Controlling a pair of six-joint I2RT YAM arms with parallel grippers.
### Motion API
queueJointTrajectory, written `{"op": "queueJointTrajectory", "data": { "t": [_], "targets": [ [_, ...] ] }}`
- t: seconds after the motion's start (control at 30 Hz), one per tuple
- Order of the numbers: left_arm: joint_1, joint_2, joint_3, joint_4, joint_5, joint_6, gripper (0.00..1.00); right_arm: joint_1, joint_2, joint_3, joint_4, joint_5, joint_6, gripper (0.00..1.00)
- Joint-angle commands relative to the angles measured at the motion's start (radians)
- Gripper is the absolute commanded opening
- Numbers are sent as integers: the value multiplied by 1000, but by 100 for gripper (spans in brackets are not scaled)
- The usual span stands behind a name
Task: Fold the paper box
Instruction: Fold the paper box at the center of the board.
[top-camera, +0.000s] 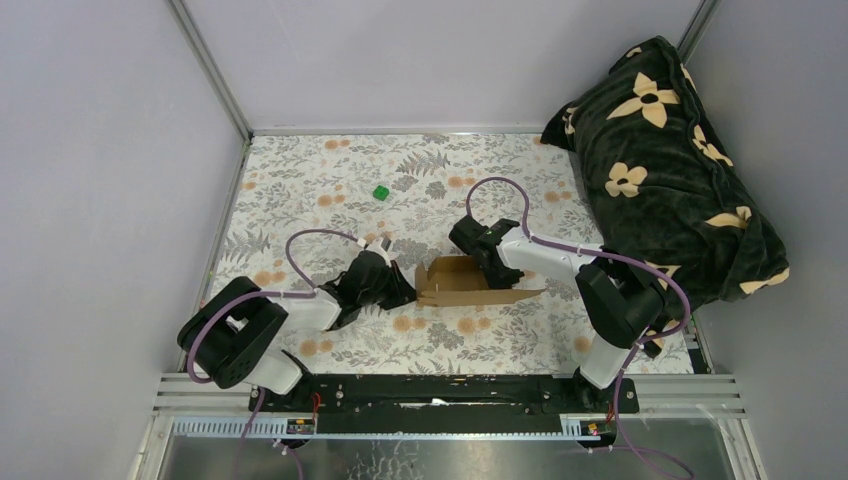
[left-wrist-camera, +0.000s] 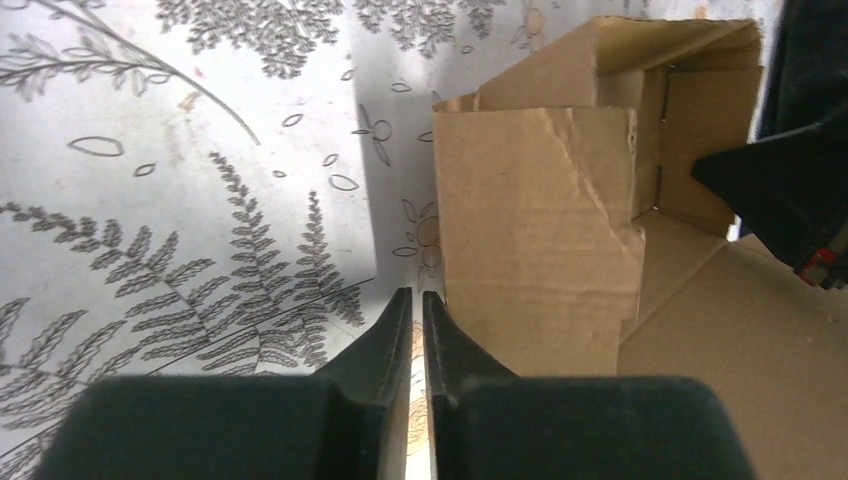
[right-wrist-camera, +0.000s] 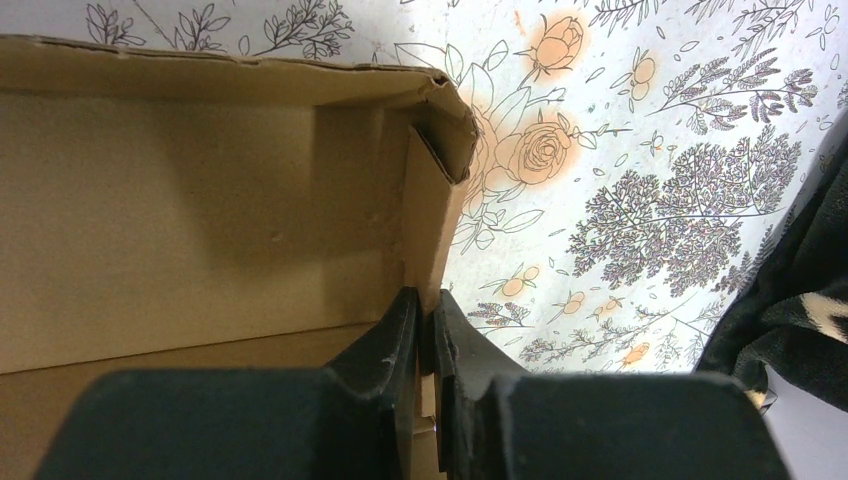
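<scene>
So, your left gripper (left-wrist-camera: 417, 295) sits pinched shut on nothing, just beside the paper box (top-camera: 465, 283) mid-table, probably ready to nudge that end flap. Your right gripper (right-wrist-camera: 427, 295) is clamped on the box's side wall, which I'd guess pins it upright. The green cube (top-camera: 381, 192) sits well beyond it, out of play.

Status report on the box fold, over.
Left gripper shut, empty, beside the box. Right gripper pinching a box wall. Box partly formed, walls up. Green cube well clear.
</scene>
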Motion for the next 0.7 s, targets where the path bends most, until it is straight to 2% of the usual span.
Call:
{"op": "queueJointTrajectory", "data": {
  "t": [0.0,0.27,0.43,0.67],
  "targets": [
    [-6,-4,-31,202,46,-23,16,-11,12,-33,13,-31,-9,4],
    [-7,19,-62,321,78,-43,21,-12,17,-33,14,-30,-13,4],
    [-7,4,-62,323,86,-37,22,-12,20,-29,10,-32,-15,4],
    [-6,-41,-58,295,83,-22,32,-12,23,-24,9,-30,-18,4]
  ]
}}
